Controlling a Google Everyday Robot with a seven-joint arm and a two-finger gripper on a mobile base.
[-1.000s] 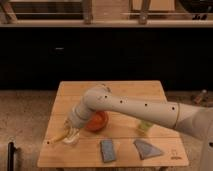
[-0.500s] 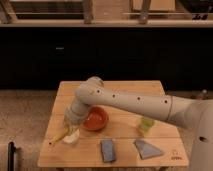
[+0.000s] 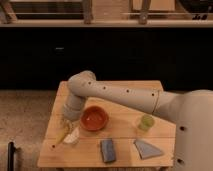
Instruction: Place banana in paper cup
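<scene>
The banana (image 3: 62,135) is a slim yellow shape held aslant in my gripper over the front left of the wooden table (image 3: 125,142). Its upper end is between my gripper's fingers. The cream paper cup (image 3: 72,137) stands just right of the banana and touches it. I cannot tell whether the banana's tip is in the cup or beside it. My gripper hangs down from the bent white arm (image 3: 115,92), directly above the cup's left rim. The gripper's end is hidden by the wrist.
An orange-red bowl (image 3: 95,118) sits just right of the gripper and cup. A translucent green cup (image 3: 146,122) stands further right. Two blue-grey pieces (image 3: 107,150) (image 3: 146,148) lie along the front edge. A dark counter front runs behind the table.
The arm's elbow has swung left and now uncovers the bowl. The gripper has stayed over the paper cup at the front left.
</scene>
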